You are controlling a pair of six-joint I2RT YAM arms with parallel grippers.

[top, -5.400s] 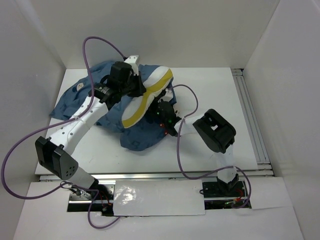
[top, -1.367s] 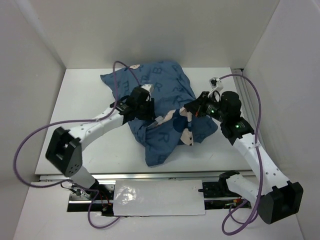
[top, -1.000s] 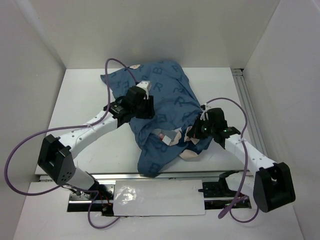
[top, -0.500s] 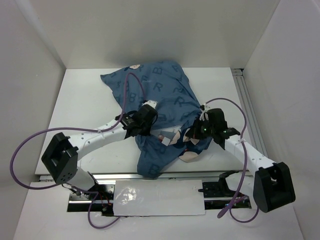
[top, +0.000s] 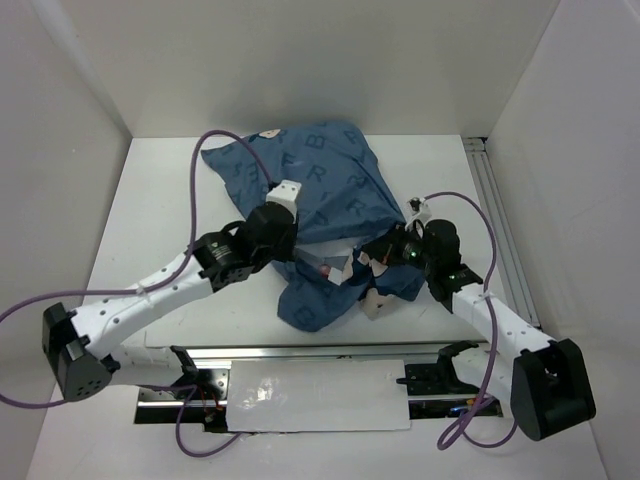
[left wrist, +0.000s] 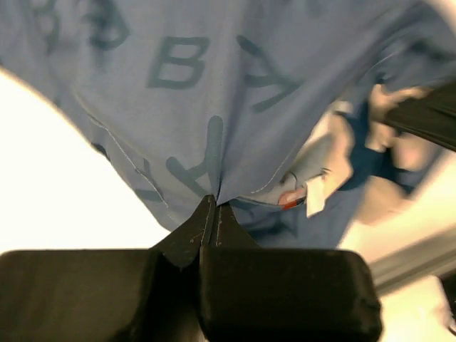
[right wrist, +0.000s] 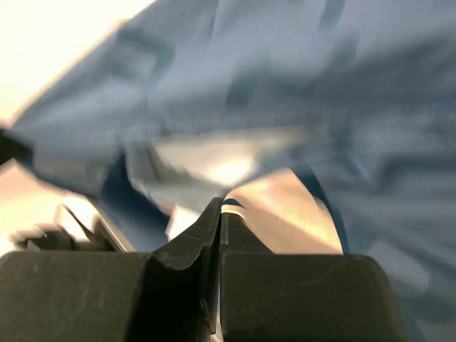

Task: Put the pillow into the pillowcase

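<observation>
The blue pillowcase (top: 320, 190), printed with darker blue letters, lies bunched across the middle of the white table (top: 150, 200). Its near end (top: 315, 305) is rumpled and shows pale patches and a small white tag. The pillow is hidden; a rounded bulge fills the far part of the case. My left gripper (top: 296, 262) is shut on a fold of the pillowcase (left wrist: 192, 107), its fingertips (left wrist: 206, 214) pinching the blue fabric. My right gripper (top: 378, 258) is shut on a pale-and-blue edge of the pillowcase (right wrist: 285, 85) on the right side.
An aluminium rail (top: 500, 230) runs along the table's right side. White walls enclose the back and both sides. Purple cables (top: 215, 140) loop over both arms, one above the case's far left corner. A white plate (top: 320, 395) sits between the arm bases.
My left gripper has shut on a fold of the pillowcase. The case's near end has drawn back from the table's front edge. My right gripper has shut and moved up and to the right.
</observation>
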